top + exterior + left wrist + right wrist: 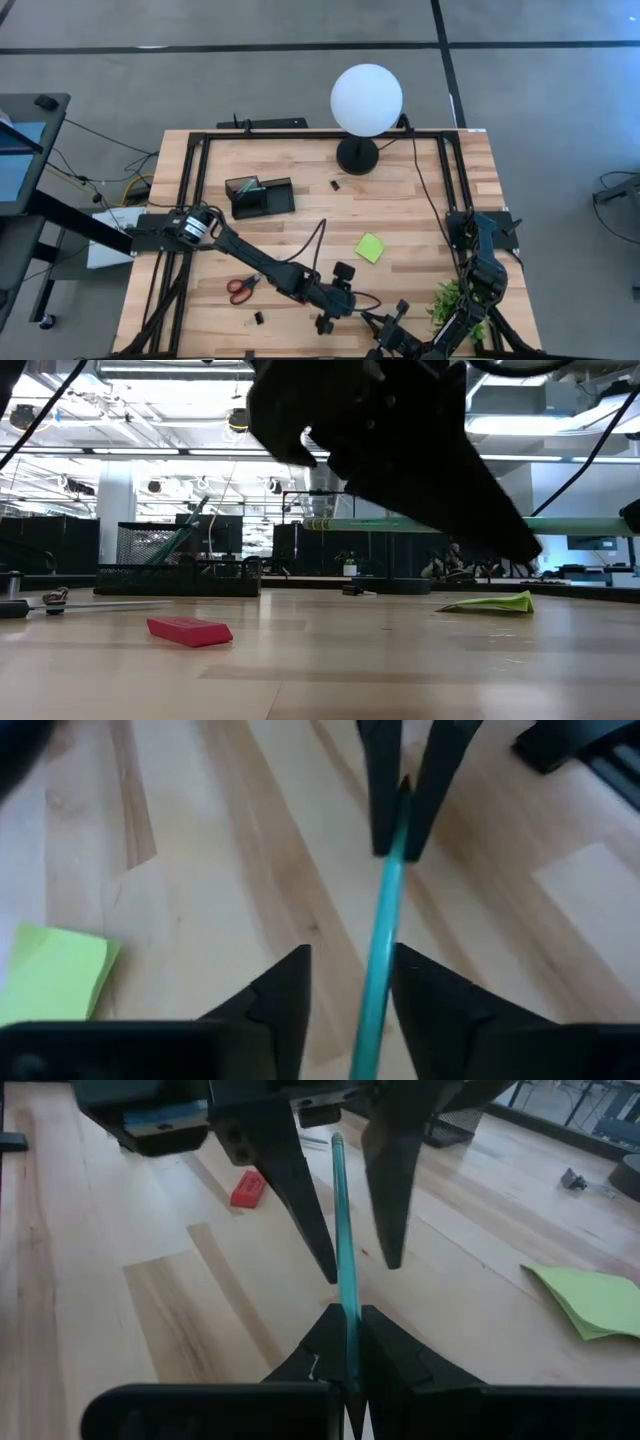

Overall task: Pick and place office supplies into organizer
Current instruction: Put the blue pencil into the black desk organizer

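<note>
A thin teal pen (342, 1230) is held near the table's near edge, where both grippers meet. My right gripper (348, 1312) is shut on it. My left gripper (350, 955) is open, with one finger on each side of the pen's shaft (380, 940) and a gap showing on one side only. The black organizer (260, 195) stands toward the far left with a teal pen in it. The red-handled scissors (241, 288), the lime sticky pad (370, 247), the red piece (190, 630) and the black clips (258, 318) lie flat on the wood. My right gripper pinches the teal pen between its two fingers near one end (350, 1330). The pen runs along the fingers and sticks out ahead of them. Its free end (337, 1142) reaches in between the left gripper's open fingers (300, 1200).
The white globe lamp (367, 100) stands on its round black base at the far edge. A small leafy plant (455, 300) sits by the right arm near the right edge. Another clip (335, 185) lies near the lamp. Bare wood lies between the organizer and the sticky pad.
</note>
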